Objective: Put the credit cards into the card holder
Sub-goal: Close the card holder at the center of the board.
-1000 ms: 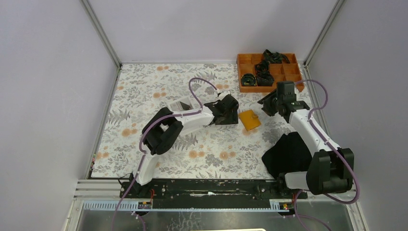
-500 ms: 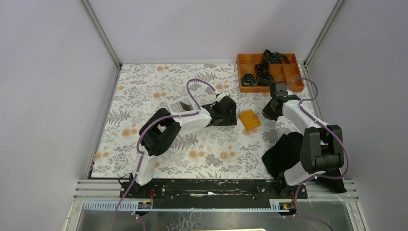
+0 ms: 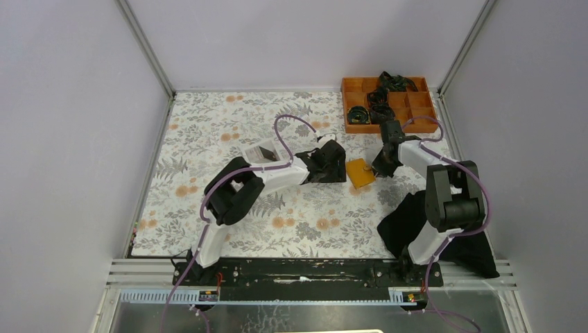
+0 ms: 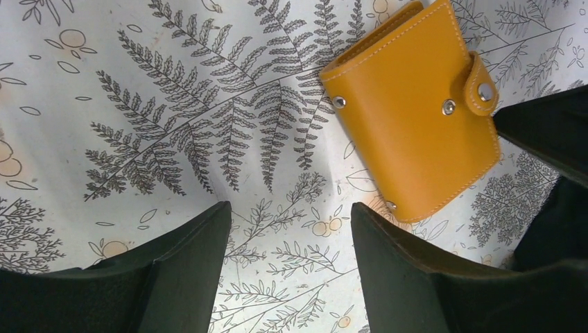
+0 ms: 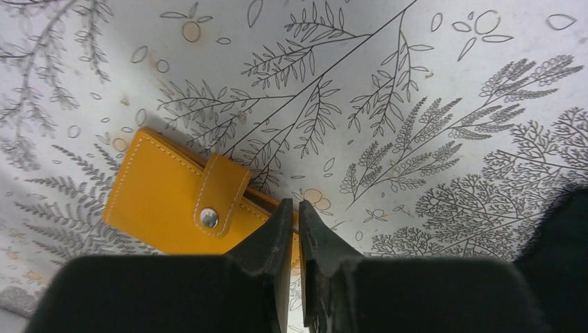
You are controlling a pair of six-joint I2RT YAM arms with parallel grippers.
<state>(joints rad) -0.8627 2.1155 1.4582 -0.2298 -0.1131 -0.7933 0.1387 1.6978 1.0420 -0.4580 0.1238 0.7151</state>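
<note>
Small orange-tan leather card holder [image 3: 360, 172], folded shut with its clasp unsnapped, lies flat on the fern-printed bench [image 3: 229, 132] between the two arms. Left gripper [image 4: 288, 208]: black fingers spread wide, only bench print between them, just beside the holder. Right gripper [image 5: 296, 205]: fingers pinched to a sliver of gap, tips at the holder's edge by the clasp strap; can't tell if touching.

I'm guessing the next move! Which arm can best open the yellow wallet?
Right, probably: the right end effector sits beside the snap strap of the small orange-tan leather card holder. The left end effector, open, lies short of it.
</note>
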